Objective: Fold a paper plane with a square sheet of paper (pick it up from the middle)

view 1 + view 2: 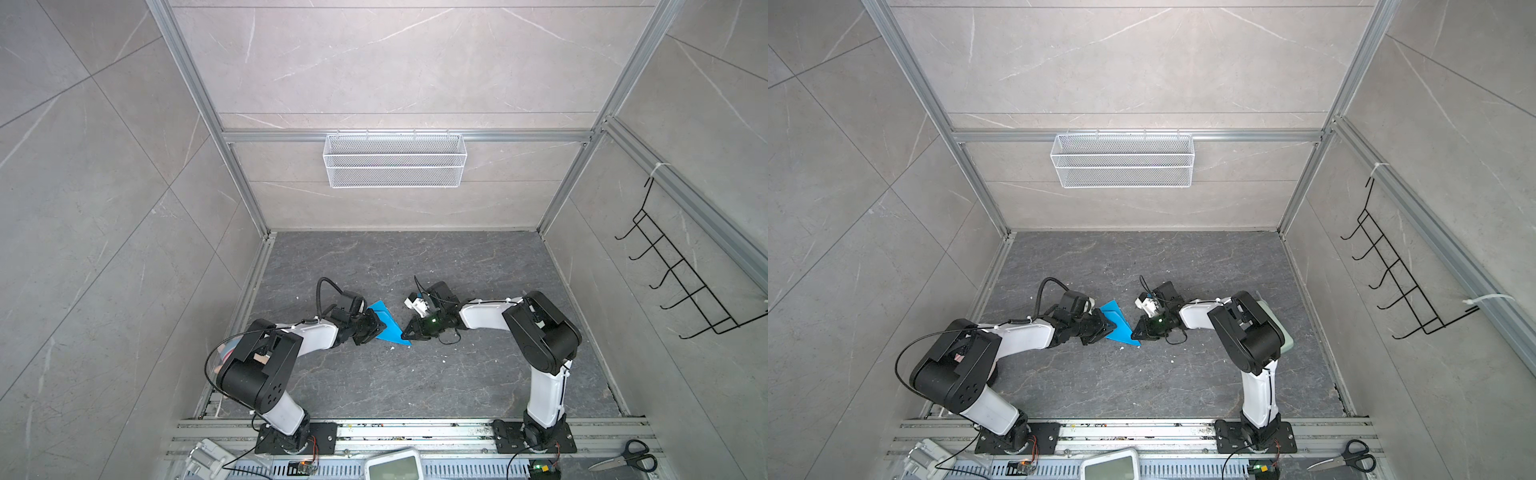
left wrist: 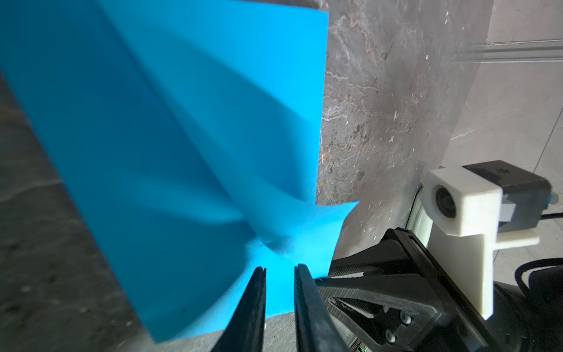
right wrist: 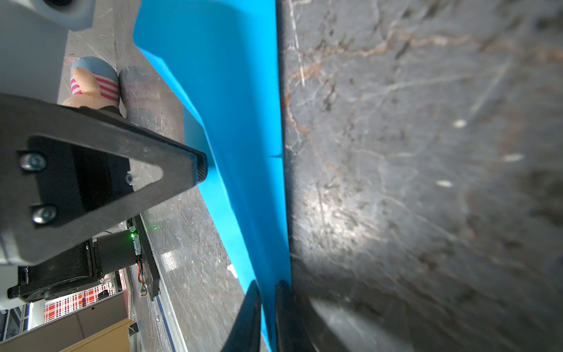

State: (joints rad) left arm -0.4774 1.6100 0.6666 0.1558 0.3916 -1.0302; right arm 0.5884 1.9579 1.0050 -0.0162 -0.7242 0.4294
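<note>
The sky-blue sheet of paper (image 1: 388, 322) (image 1: 1121, 322) lies folded into a pointed triangular shape on the dark stone table, between my two grippers. Its sharp tip points toward the front right. My left gripper (image 1: 376, 328) (image 1: 1106, 326) sits at the paper's left edge. In the left wrist view its jaws (image 2: 279, 268) stand a little apart, with creased blue paper (image 2: 182, 137) showing through the gap. My right gripper (image 1: 405, 332) (image 1: 1136, 332) is at the pointed end. In the right wrist view it (image 3: 268, 285) is shut on a raised fold of the paper (image 3: 237, 122).
A white wire basket (image 1: 395, 160) hangs on the back wall. A black hook rack (image 1: 685, 270) hangs on the right wall. Scissors (image 1: 627, 459) and a white device (image 1: 392, 465) lie by the front rail. A striped plush toy (image 3: 91, 85) sits behind the left arm.
</note>
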